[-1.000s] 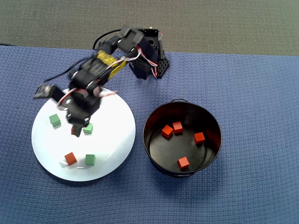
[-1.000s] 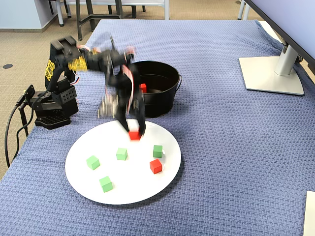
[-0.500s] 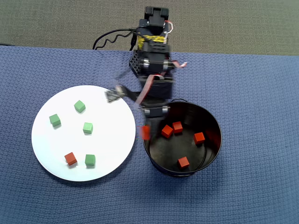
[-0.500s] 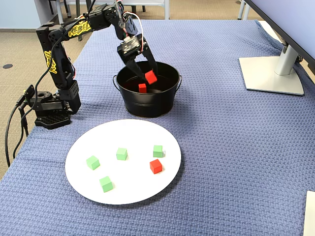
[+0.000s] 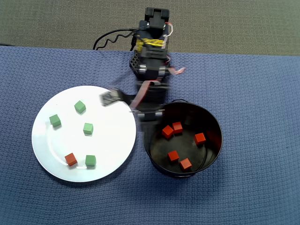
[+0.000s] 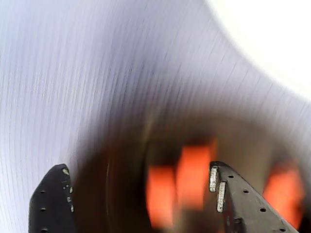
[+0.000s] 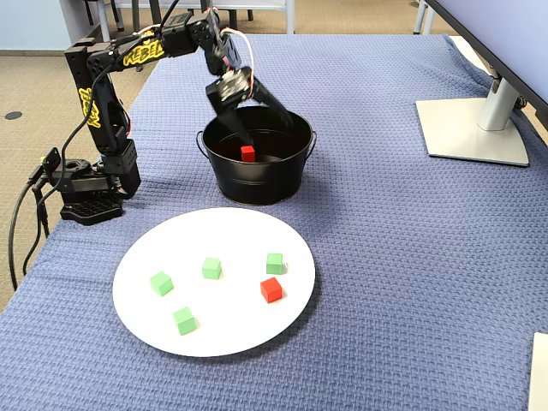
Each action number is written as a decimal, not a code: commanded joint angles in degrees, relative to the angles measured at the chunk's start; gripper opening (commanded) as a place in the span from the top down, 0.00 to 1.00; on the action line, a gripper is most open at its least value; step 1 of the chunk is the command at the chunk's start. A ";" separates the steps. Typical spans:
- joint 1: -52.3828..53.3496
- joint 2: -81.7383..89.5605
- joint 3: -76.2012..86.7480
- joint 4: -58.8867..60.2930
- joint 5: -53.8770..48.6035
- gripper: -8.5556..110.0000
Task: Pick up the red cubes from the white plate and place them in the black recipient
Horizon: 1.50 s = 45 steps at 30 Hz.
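Since half a second ago your claw [image 7: 261, 116] has dropped its cube: it hangs part open and empty. The last small matte red cube [image 5: 71, 159] lies leftward on the large glossy white plate [image 5: 115, 140]; five sit in the deep black metal pot [image 5: 154, 117].

yellow lettering along the black robot arm [image 7: 128, 58] in the fixed view, too small and blurred to read, no other text legible
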 commanded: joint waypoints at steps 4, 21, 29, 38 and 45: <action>22.24 -13.27 -15.29 0.44 -9.84 0.67; 28.74 -40.87 -36.91 5.36 -50.71 0.68; 29.18 -47.81 -43.86 2.46 -49.13 0.69; 28.65 -53.26 -50.01 -0.70 -42.54 0.69; 27.42 -56.34 -53.79 0.00 -42.36 0.72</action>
